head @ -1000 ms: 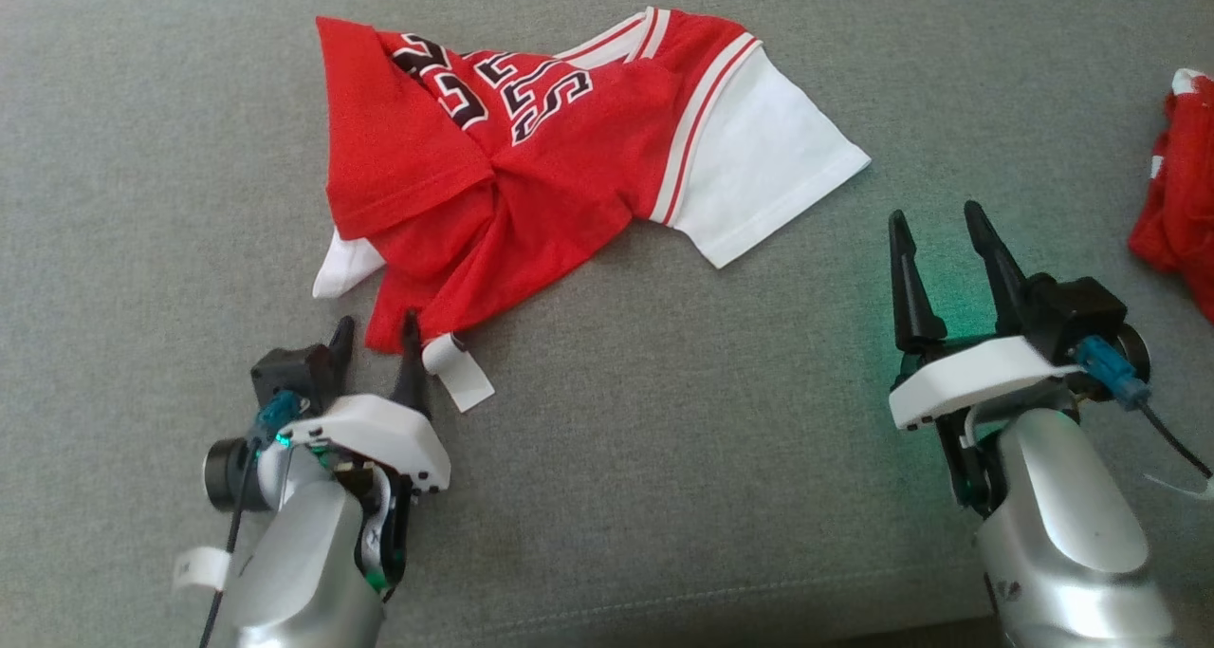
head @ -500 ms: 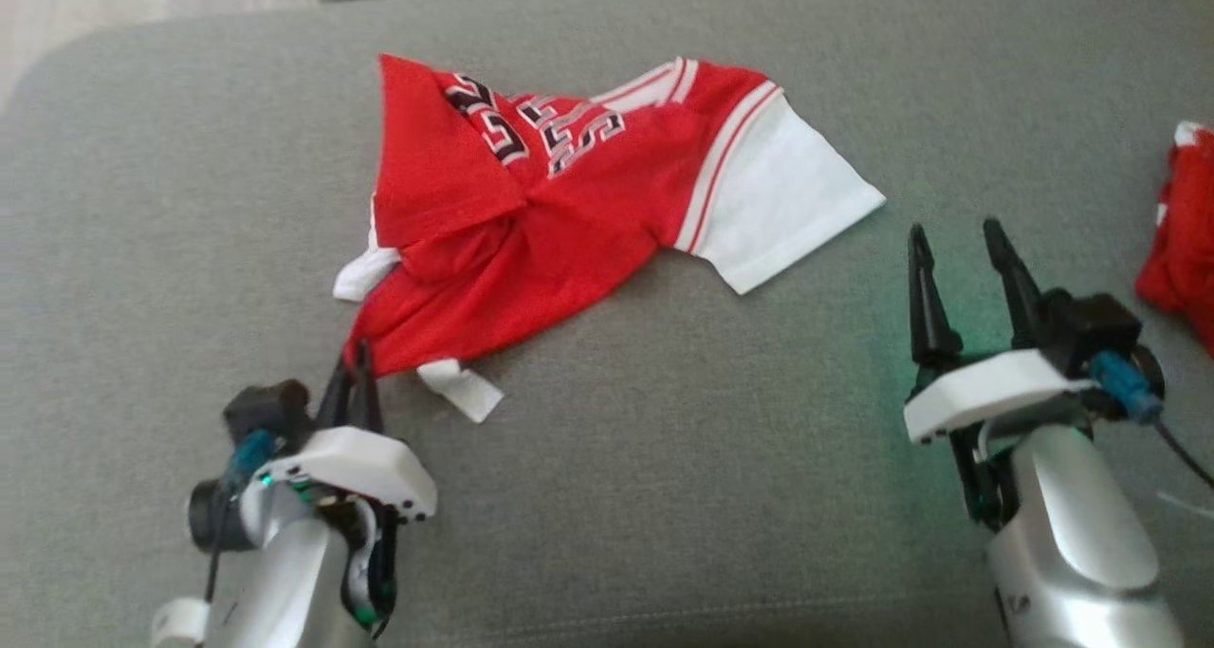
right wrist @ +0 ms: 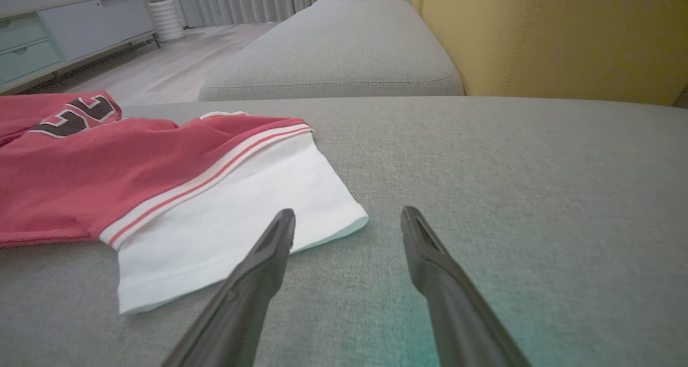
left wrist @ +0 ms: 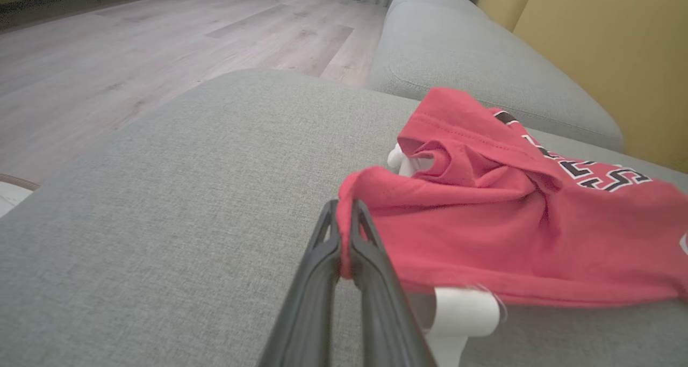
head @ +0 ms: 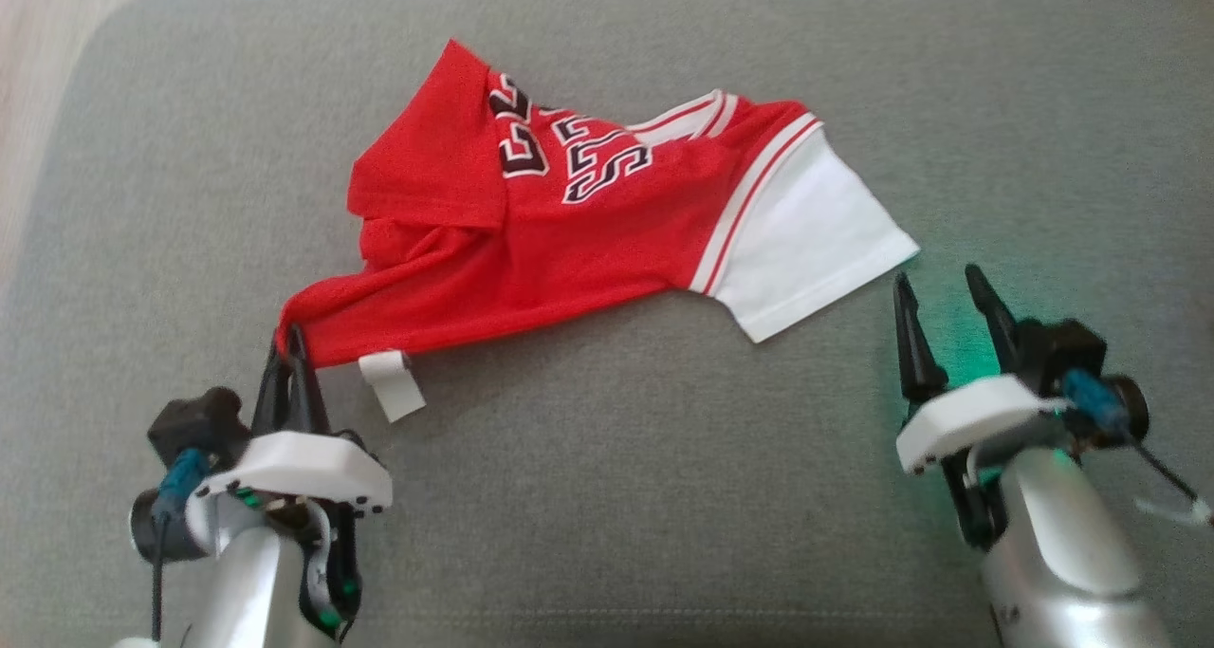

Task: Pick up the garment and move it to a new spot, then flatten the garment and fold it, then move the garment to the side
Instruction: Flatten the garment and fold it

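The garment [head: 569, 240] is a red jersey with black-and-white lettering and a white sleeve, lying crumpled on the grey sofa cushion [head: 616, 496]. My left gripper [head: 289, 340] is shut on the garment's lower-left red corner [left wrist: 344, 232], and the cloth is stretched toward it. A white tag [head: 392, 382] hangs from the hem beside that grip. My right gripper [head: 934, 283] stands open just to the right of the white sleeve [right wrist: 231, 216], with nothing between its fingers [right wrist: 279, 238].
The cushion's left edge [head: 57, 202] curves down to a wooden floor [left wrist: 134, 60]. Another grey cushion [right wrist: 333, 55] and a yellow sofa back [right wrist: 537, 34] lie beyond the garment.
My left gripper closed on the garment's lower corner and pulled it toward the near left, stretching the cloth out. The camera view has shifted, so the red item at the right edge is out of frame.
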Controlling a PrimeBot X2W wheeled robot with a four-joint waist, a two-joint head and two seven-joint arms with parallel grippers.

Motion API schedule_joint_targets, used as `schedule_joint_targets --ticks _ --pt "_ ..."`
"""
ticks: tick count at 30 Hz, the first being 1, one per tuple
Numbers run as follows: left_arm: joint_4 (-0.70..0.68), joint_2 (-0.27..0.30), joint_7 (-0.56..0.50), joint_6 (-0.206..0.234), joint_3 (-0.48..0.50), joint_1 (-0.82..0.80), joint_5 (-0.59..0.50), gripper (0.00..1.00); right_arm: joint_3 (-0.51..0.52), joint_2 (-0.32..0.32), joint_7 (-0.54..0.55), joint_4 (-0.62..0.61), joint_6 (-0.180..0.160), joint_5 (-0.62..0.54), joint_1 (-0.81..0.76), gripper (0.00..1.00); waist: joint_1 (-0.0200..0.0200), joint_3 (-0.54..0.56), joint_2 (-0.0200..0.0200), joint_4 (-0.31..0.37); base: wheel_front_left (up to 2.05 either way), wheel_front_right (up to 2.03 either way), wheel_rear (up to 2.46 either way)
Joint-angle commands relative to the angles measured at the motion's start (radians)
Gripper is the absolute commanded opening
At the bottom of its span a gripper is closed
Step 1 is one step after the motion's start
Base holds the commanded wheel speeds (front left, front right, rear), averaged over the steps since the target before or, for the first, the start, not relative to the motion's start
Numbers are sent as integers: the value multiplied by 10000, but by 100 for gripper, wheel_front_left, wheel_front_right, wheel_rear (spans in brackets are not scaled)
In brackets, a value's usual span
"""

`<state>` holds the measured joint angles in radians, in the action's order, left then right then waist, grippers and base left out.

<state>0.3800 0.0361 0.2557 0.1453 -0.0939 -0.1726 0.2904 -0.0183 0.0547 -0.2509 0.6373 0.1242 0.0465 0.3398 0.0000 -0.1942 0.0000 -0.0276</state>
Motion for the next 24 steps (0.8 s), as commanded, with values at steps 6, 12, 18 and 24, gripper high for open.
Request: schedule_joint_targets --ticks 6,12,18,24 --pt "-390 141 61 -135 -227 -588 23 0 216 -36 -71 872 65 -754 1492 100 0 -746 0 -521 0 0 0" --pt "-408 141 61 -154 -566 -723 73 0 854 -14 86 2048 65 -1392 2086 100 0 -992 0 -736 0 0 0" --pt "-432 141 61 -158 -608 -764 46 0 1041 -29 117 2791 65 -1507 2213 5 0 -1024 0 -756 0 0 0" --pt "-779 141 61 -330 -432 -898 -124 0 616 -41 -83 2711 65 -622 2488 0 0 -775 0 -488 0 0 0"
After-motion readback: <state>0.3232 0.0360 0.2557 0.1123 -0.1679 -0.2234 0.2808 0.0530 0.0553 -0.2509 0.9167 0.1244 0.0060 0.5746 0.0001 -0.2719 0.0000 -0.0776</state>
